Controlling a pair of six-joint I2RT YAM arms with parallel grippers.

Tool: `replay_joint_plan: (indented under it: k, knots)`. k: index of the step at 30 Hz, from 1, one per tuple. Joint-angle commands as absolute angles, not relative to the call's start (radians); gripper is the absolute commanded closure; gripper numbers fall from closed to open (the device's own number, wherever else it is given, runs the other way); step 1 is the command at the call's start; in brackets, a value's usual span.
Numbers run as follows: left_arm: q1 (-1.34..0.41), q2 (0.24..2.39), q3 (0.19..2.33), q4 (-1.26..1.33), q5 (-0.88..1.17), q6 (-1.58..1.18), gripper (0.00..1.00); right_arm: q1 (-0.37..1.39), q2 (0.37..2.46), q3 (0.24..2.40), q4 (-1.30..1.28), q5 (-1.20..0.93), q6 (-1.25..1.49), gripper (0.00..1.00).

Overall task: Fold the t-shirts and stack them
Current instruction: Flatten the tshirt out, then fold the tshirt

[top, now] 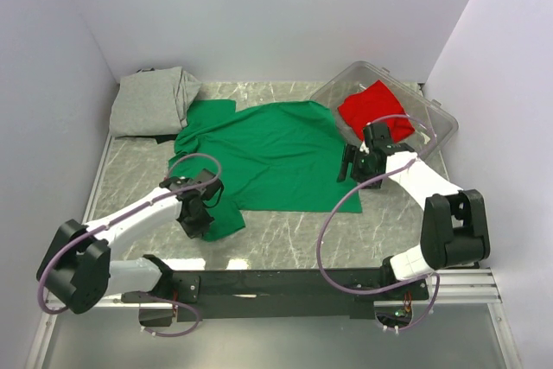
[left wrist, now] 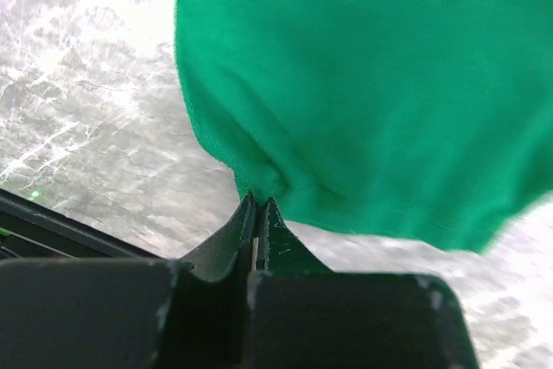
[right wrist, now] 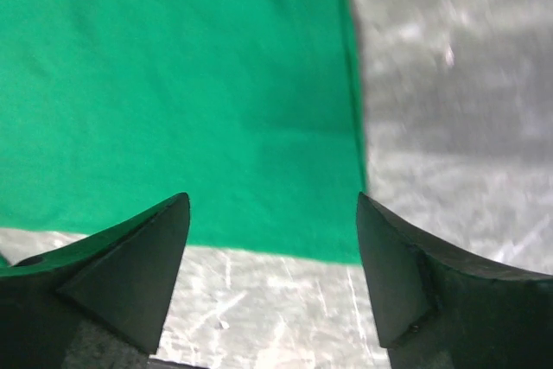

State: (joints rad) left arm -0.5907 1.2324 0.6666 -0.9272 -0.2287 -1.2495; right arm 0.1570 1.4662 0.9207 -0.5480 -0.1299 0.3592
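A bright green t-shirt [top: 268,155] lies spread flat across the middle of the table. My left gripper [top: 197,218] is shut on its near left corner; the left wrist view shows the closed fingertips [left wrist: 258,203] pinching the green cloth [left wrist: 363,84]. My right gripper [top: 349,164] is open and empty, hovering over the shirt's right edge [right wrist: 350,127], near its corner. A folded grey t-shirt [top: 154,101] lies at the back left. A red t-shirt [top: 371,108] sits in the clear bin.
The clear plastic bin [top: 432,118] stands at the back right, right behind my right arm. White walls close in the table at the left, back and right. A black rail [top: 276,283] runs along the near edge.
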Motion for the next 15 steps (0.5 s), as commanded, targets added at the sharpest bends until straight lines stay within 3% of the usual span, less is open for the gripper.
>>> replay_joint_plan:
  k: [1,6,9,15]
  knots:
    - [-0.594,1.181,0.729,-0.989,-0.27,-1.23,1.0,0.15,1.411,0.896,-0.615,-0.078,0.39,0.18]
    - [-0.592,1.125,0.747,-1.034,-0.29,-1.243,1.0,0.149,1.419,0.854,-0.63,-0.057,0.413,0.26]
    - [-0.588,1.112,0.744,-1.052,-0.299,-1.247,1.0,0.146,1.428,0.838,-0.641,-0.048,0.425,0.36]
    - [-0.581,1.078,0.749,-1.095,-0.318,-1.252,1.0,0.137,1.431,0.781,-0.64,-0.04,0.445,0.42]
